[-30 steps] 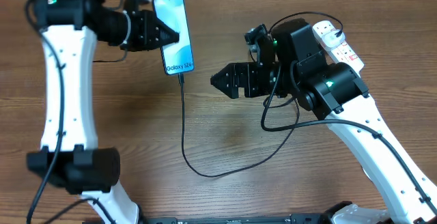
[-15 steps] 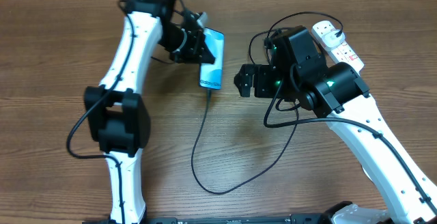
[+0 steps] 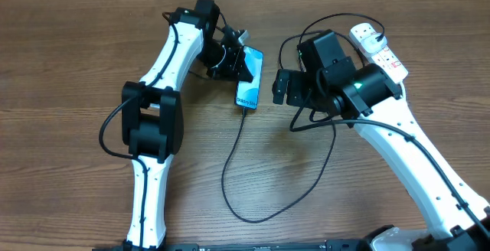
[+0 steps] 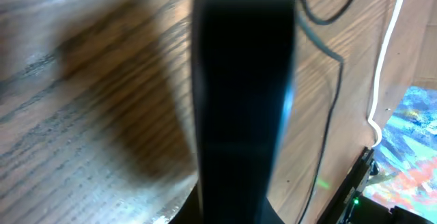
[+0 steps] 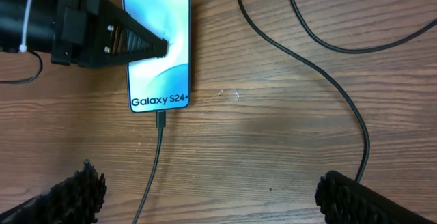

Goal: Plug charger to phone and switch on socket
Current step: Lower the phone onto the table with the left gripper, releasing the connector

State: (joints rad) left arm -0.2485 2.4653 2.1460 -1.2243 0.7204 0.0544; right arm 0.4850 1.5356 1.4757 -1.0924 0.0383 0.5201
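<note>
Brown wood grain covers the table (image 3: 69,67), which carries everything here. The two white and black arms reach in from the near edge, the left arm bent toward the far edge and the right arm slanting up from the near right corner. The left gripper (image 3: 239,64) sits at the phone, and the right wrist view shows one of its black fingers (image 5: 140,44) lying across the screen. Its own wrist view is only a dark blur down the middle, so it seems to be clamped on the phone, though the grip itself cannot be seen clearly. The right gripper (image 5: 208,183) hovers just right of the phone with its fingers spread wide and nothing between them. The socket (image 3: 375,43), a white strip with red switches, lies toward the far right corner, partly hidden behind the right arm. The phone (image 3: 249,81) is near the far edge at about mid-width of the table, screen up, its "Galaxy S24+" end pointing toward the near edge. The charger (image 3: 230,167) runs as a thin black line from that end toward the near edge, loops, then curves back up to the right and goes out of sight at the right arm. Its small connector tip (image 5: 161,120) is seated in the phone's near end.
</note>
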